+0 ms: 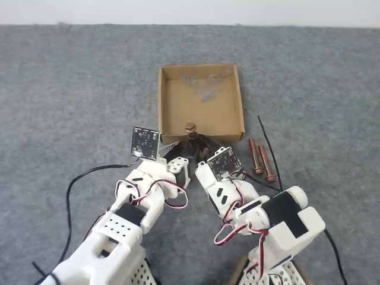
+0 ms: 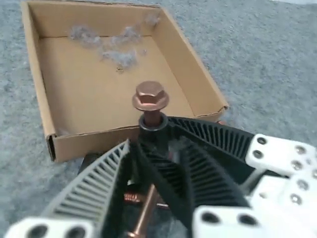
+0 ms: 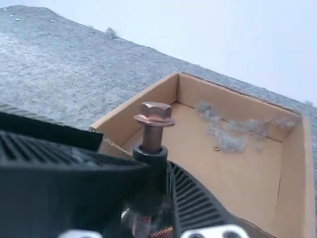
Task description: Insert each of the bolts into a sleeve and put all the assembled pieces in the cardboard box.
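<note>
The left gripper (image 2: 141, 166) had its ribbed plastic jaws partly open around the threaded, copper-coloured shank of a bolt (image 2: 150, 96), just below a short black cylindrical sleeve (image 2: 152, 122) that sat around the shank under the hexagonal flanged head; the right gripper (image 3: 154, 171) met it from the other side, its black ribbed jaws clamped on that sleeve, so the two sets of fingers interlocked around the one upright piece; the sleeved bolt stood head uppermost at the near wall of the cardboard box (image 1: 178, 107), not inside it; the box was square, shallow and open-topped, of plain brown board, with wisps of pale fluff (image 2: 116, 47) lying on its floor towards the far wall; in the high view two more bolts (image 1: 255, 155), long and copper-coloured, lay side by side on the grey felt-like carpet (image 1: 77, 89) just beside the box's near right corner; a thin black cable (image 1: 269, 148) ran past them.
</note>
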Controlling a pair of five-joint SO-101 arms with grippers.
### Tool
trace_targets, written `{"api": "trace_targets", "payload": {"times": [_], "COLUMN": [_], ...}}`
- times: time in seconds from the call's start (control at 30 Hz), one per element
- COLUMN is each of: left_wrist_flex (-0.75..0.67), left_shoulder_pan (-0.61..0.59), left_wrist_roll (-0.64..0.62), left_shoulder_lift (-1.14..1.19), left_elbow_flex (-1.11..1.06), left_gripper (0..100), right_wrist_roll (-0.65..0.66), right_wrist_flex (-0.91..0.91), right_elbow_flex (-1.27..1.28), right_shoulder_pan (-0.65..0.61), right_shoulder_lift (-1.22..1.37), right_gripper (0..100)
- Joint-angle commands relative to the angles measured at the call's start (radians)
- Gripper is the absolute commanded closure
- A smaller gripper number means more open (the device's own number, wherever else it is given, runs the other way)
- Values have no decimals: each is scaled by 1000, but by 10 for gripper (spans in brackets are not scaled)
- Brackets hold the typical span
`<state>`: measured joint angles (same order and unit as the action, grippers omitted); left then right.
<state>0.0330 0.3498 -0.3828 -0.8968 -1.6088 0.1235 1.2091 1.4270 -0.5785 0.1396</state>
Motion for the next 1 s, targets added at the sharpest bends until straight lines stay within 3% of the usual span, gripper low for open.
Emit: {"api": "trace_targets", "payload": {"times": [0.0, 0.3, 0.67, 0.97], "left_wrist_flex": [92, 130, 594, 520], "left_shoulder_pan": [-5, -6, -6, -207], "left_wrist_roll": [8, 0, -48, -49], "left_shoulder_lift": [-35, -118, -709, -758], "left_elbow_flex": [33, 50, 42, 15], "left_gripper": [731, 735, 731, 735], "right_wrist_roll": [-9, -9, -9, -9], "right_wrist_flex": [31, 28, 24, 24], "right_elbow_flex": [-23, -25, -37, -34], "right_shoulder_pan": [22, 22, 31, 31], "right_shoulder_lift": [-58, -58, -56, -56], "right_gripper": [992, 992, 992, 992]}}
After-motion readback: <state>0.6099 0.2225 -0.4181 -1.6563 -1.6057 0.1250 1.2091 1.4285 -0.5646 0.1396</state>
